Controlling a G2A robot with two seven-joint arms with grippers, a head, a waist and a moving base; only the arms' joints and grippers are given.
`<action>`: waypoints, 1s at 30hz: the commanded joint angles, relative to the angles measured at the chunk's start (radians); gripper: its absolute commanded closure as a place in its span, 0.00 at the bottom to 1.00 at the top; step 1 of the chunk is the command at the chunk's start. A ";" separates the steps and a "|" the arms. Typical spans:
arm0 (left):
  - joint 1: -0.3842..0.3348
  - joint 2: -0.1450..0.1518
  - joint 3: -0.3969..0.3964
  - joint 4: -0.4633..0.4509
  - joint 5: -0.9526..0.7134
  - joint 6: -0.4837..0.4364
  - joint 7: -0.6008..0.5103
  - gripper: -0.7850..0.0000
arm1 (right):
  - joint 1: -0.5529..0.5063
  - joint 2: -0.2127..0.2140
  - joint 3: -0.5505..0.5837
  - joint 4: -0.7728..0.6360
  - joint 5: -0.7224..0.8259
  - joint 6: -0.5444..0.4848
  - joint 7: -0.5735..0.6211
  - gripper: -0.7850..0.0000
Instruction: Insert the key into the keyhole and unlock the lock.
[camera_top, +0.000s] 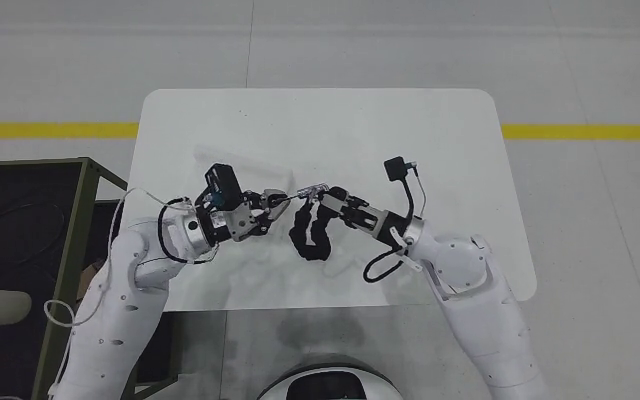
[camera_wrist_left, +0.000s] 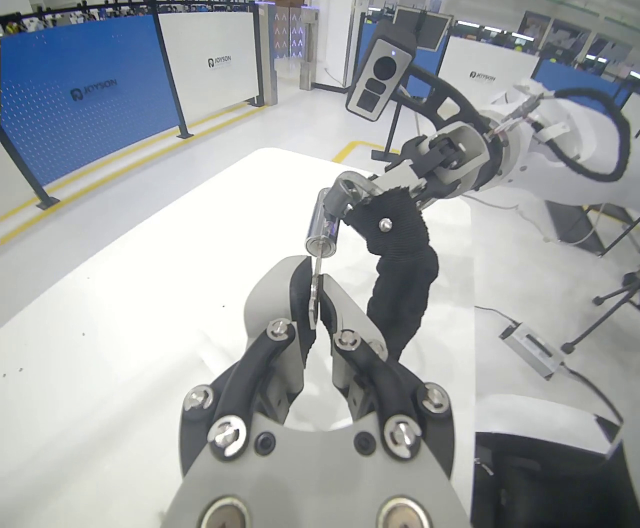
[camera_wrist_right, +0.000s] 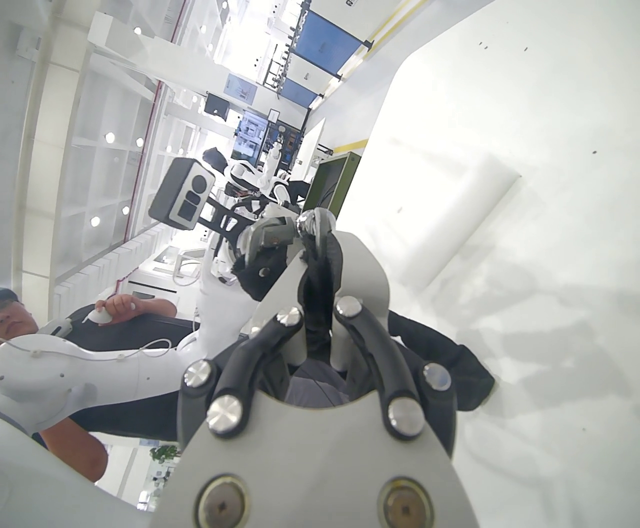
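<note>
The left gripper (camera_wrist_left: 315, 282) is clamped on the flat silver key (camera_wrist_left: 313, 300), whose blade tip meets the end face of the shiny silver cylinder lock (camera_wrist_left: 324, 227) at its 3 o'clock from above — insertion looks barely begun. The right gripper (camera_wrist_left: 392, 182), at the lock's 3 o'clock above the white desk (camera_top: 400, 120), pinches its black fabric-sleeved cable (camera_wrist_left: 400, 280); seating and turning remain.

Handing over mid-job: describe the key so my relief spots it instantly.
Over the middle of the white table, find the left pincer. Clamped in it is the key, a thin flat silver blade pointing into the end of the lock. The lock is a round chrome barrel on a black fabric strap; the key is flat.
</note>
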 joint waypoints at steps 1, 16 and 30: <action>0.002 0.000 -0.001 -0.007 0.109 0.012 0.064 1.00 | 0.001 0.001 -0.002 0.001 0.001 0.008 0.002 1.00; 0.040 0.014 0.035 0.004 0.627 0.121 0.444 1.00 | 0.017 0.010 -0.011 0.014 0.018 0.047 0.024 1.00; 0.040 0.014 0.035 0.004 0.627 0.121 0.444 0.00 | -0.049 0.031 0.032 -0.100 -0.382 0.138 -0.145 1.00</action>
